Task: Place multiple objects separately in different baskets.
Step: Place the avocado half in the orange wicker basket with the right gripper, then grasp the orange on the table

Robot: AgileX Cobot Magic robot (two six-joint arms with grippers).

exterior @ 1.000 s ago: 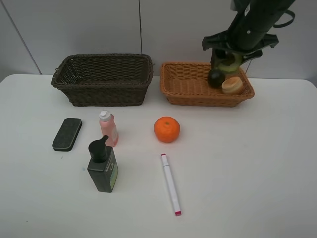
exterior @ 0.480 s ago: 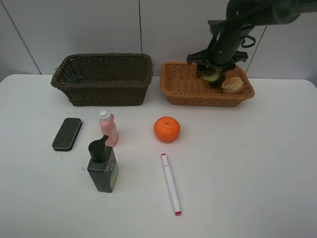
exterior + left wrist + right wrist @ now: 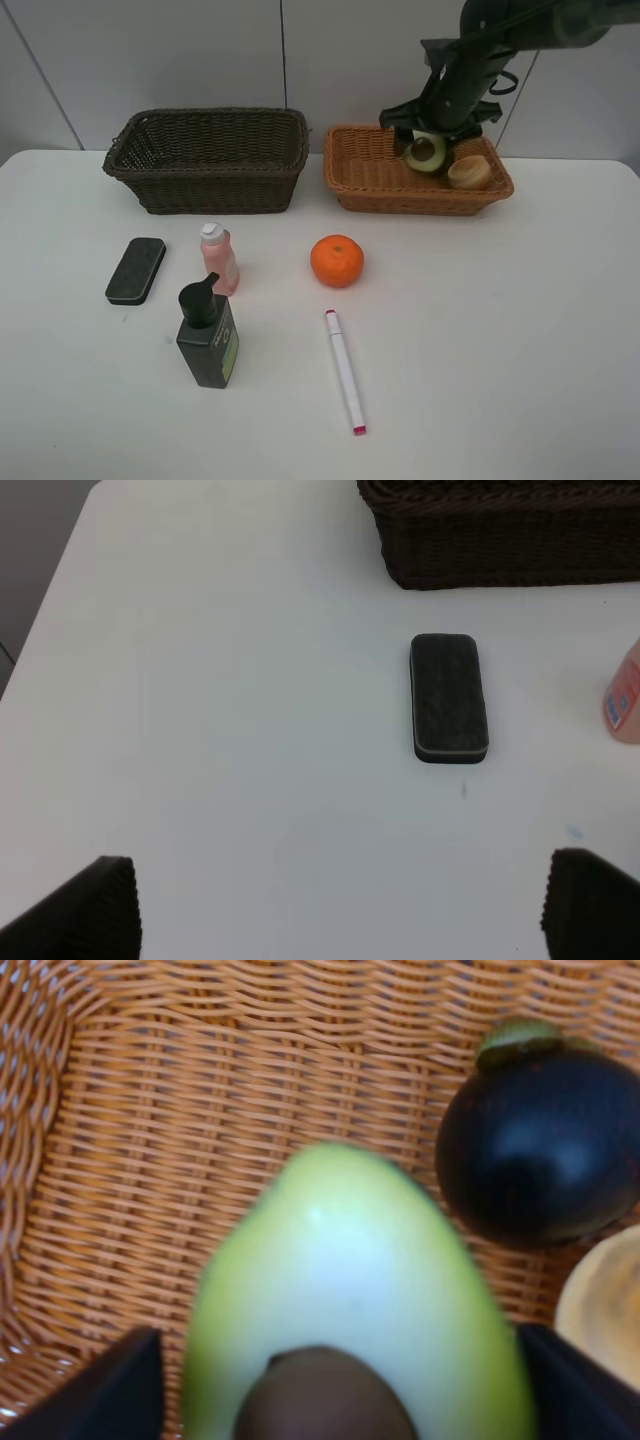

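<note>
The right gripper (image 3: 428, 140) has its jaws wide around the avocado half (image 3: 350, 1290) and appears not to grip it. The light basket (image 3: 400, 200) floor lies directly below.

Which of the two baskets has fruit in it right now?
The light orange-tan basket on the right: the peach and mangosteen lie in it. The dark brown basket shows nothing inside.

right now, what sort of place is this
Probably a robot test bench, not a home: a white table against plain grey wall panels, a dark brown woven wicker basket beside a light orange-tan wicker basket, and unrelated items spaced apart, like a round orange fruit and a black eraser block.
</note>
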